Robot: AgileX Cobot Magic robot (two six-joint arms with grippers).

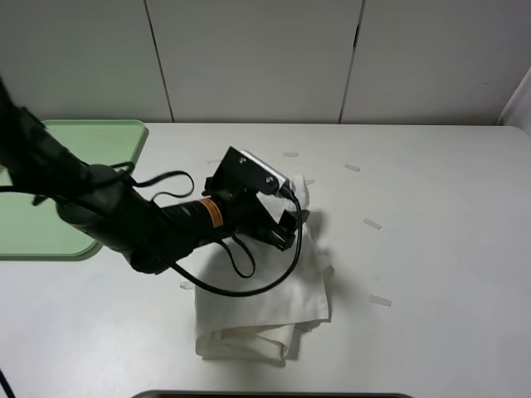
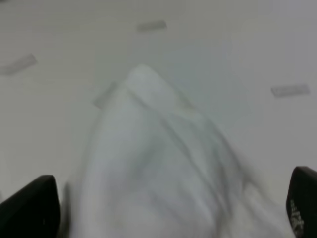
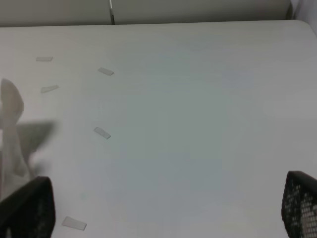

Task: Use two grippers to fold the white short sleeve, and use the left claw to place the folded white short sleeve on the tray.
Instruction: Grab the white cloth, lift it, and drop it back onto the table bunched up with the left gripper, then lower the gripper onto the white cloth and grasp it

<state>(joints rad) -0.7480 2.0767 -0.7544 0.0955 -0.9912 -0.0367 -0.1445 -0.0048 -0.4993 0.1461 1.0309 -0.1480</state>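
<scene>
White short sleeve (image 1: 265,307) lies folded mid-bench (image 1: 431,249), well apart from the tray (image 1: 58,182) at far left. Left gripper (image 1: 286,220) sits over its far edge, fingers spread around cloth. Right gripper (image 3: 163,208) spread wide, empty.

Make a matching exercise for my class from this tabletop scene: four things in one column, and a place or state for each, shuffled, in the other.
Things
1. white short sleeve
2. tray
3. left claw
4. tape strips

Places or states
A. scattered flat on the table, right of the shirt
B. pale green, at the table's far left edge
C. bunched and folded, mid-table
D. black, reaching over the cloth's upper end

Pairs: 1-C, 2-B, 3-D, 4-A
</scene>
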